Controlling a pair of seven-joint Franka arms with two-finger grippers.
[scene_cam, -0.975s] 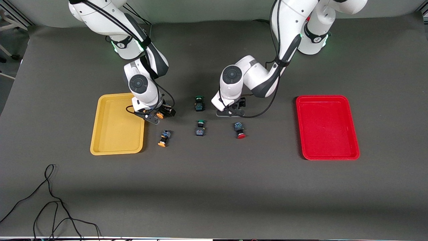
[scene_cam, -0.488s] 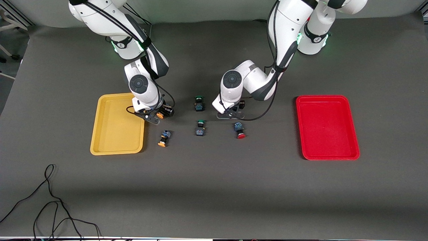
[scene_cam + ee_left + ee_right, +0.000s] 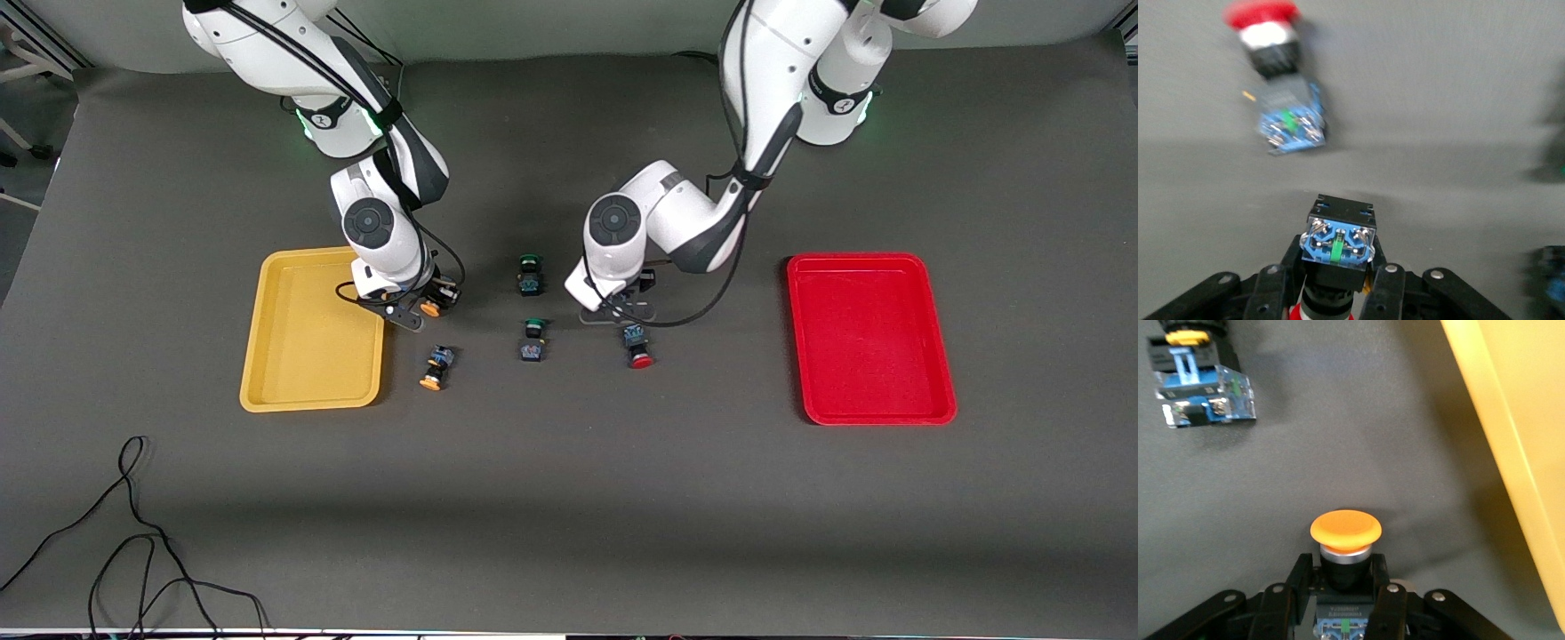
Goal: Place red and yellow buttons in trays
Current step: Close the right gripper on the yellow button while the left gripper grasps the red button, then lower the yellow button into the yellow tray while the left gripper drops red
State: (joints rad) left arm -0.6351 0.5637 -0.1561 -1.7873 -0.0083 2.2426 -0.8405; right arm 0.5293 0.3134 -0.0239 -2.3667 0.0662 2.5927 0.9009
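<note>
This is a robotics lab, set up for recording. Two white arms (image 3: 391, 178) stand bolted at 12 o'clock on a worktop (image 3: 569, 498) draped edge to edge in plain dark grey cloth, with a pale backdrop above it. Green status lights glow at the arms' bases, and black cables run along the arms. A loose cable (image 3: 133, 542) trails over the cloth at 7 o'clock. Industrial push-button switches (image 3: 532, 340) lie in tidy rows at the centre between a yellow tray (image 3: 267, 356) at 9 o'clock and a red tray (image 3: 933, 356) at 3 o'clock.
</note>
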